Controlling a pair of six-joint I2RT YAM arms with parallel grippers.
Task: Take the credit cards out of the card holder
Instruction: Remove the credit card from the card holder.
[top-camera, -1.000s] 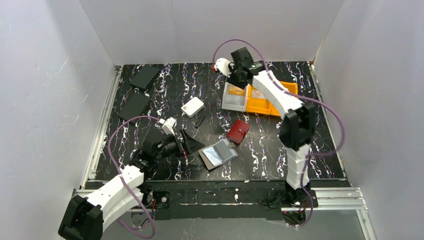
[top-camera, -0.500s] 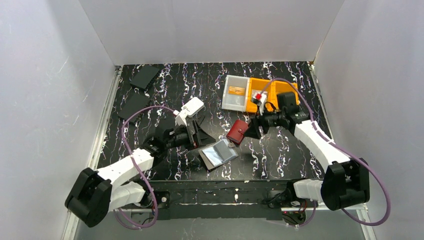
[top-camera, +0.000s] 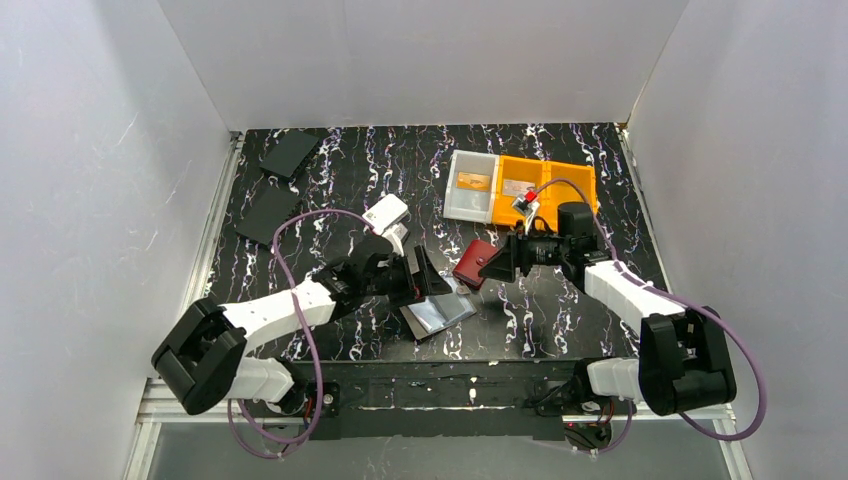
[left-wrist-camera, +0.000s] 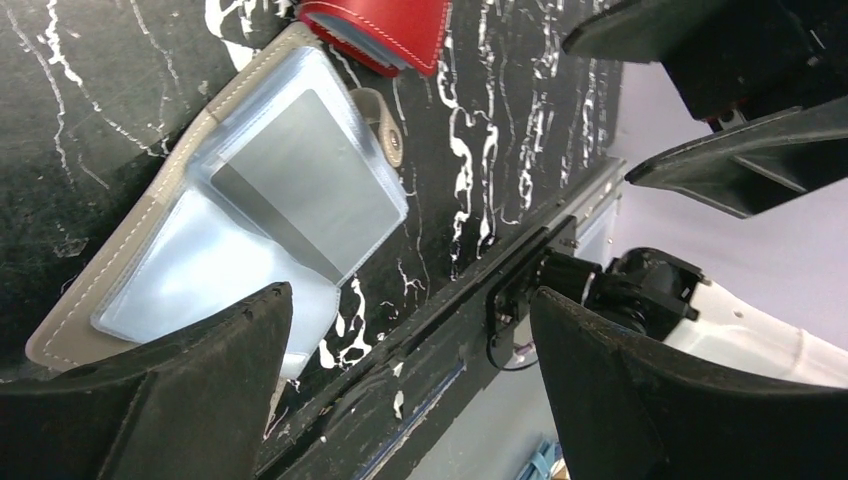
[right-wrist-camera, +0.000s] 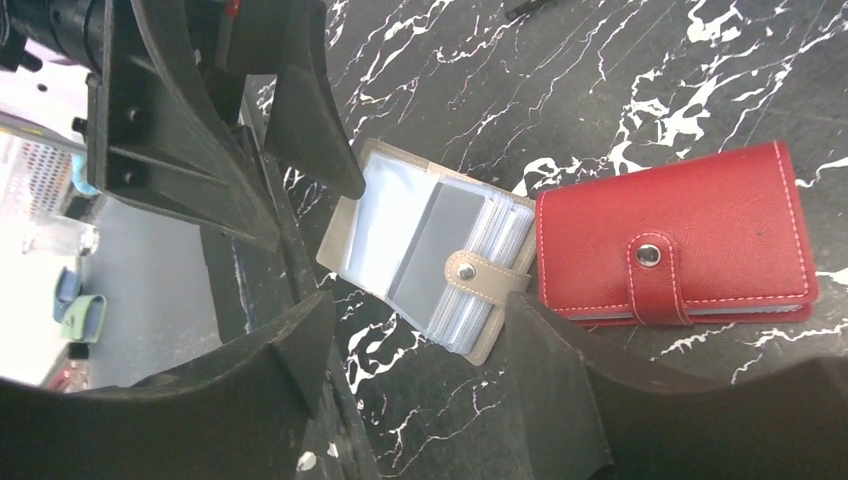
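The card holder (top-camera: 437, 310) lies open near the front edge, grey-taupe with clear sleeves. It also shows in the left wrist view (left-wrist-camera: 120, 290) and the right wrist view (right-wrist-camera: 490, 275). A silvery-grey card (left-wrist-camera: 300, 190) sits in a sleeve, seen too in the right wrist view (right-wrist-camera: 437, 248). The black card is not visible. My left gripper (top-camera: 420, 278) is open and empty just above the holder's left part (left-wrist-camera: 410, 310). My right gripper (top-camera: 500, 262) is open and empty, low by the red wallet's right side.
A closed red wallet (top-camera: 477, 263) lies touching the holder's right side (right-wrist-camera: 680, 240). A white box (top-camera: 386, 212) sits behind the left arm. A clear bin (top-camera: 460, 205) holding a small orange-brown rectangle and an orange bin (top-camera: 578, 180) stand at the back right. Black panels (top-camera: 268, 212) lie back left.
The right arm swung from the back bins down to the red wallet and card holder. The left gripper moved right, up to the card holder. The holder and wallet stayed put.
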